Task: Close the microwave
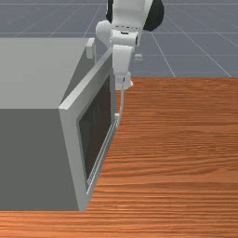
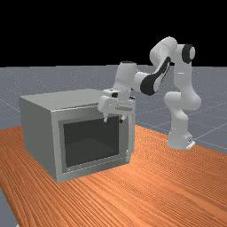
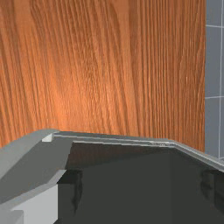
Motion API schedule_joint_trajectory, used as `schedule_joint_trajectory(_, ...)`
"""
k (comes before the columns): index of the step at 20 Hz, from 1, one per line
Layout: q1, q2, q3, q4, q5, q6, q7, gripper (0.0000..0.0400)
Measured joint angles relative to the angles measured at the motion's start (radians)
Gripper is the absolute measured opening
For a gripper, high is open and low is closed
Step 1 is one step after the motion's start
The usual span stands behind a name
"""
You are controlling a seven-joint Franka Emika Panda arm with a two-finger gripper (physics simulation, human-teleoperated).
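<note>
The gripper (image 2: 114, 119) hangs before the upper part of the microwave door (image 2: 91, 141), toward the handle side, its two fingers apart with nothing held between them. In the wrist view the gripper (image 3: 142, 190) has dark fingers well apart over the door's dark glass (image 3: 131, 168). The grey microwave (image 1: 32, 72) stands at the front view's left. Its door (image 1: 95, 125) is ajar, with a narrow gap to the body at the edge farther from that camera. A thin curved handle (image 1: 122, 102) runs down that edge, just below the hand. Contact with the door cannot be told.
The wooden table (image 1: 186, 148) extends in front of the door, toward the front view's right. In the far view the arm's base (image 2: 179, 141) stands on the table near its edge, and the forearm reaches above the microwave's handle side.
</note>
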Motion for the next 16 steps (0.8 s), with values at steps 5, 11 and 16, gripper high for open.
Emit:
schedule_joint_trajectory(5, -0.018, -0.020, 0.004, 0.284, 0.139, -0.334, -0.124, 0.0400)
schedule_joint_trajectory(11, 0.015, 0.224, 0.055, 0.936, 0.281, -0.841, -0.035, 0.0400)
schedule_joint_trajectory(16, 0.178, 0.280, 0.061, 0.975, 0.124, -0.809, 0.267, 0.0400)
